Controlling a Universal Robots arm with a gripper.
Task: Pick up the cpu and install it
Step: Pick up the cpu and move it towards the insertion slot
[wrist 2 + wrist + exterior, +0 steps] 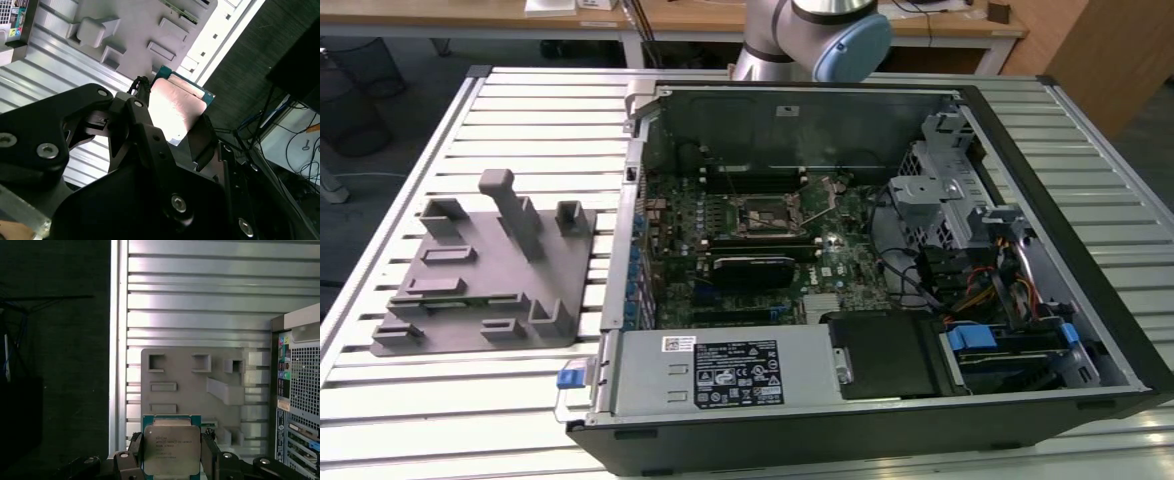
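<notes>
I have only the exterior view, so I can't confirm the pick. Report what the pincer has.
Observer: In the first wrist view the pincer is shut on the cpu, with a black finger against each of two opposite edges and the pale metal top facing the camera.
Operator: Say what lies beyond the chip.
Observer: The grey tray lies past it on the slatted table, with the computer case beside the tray.
</notes>
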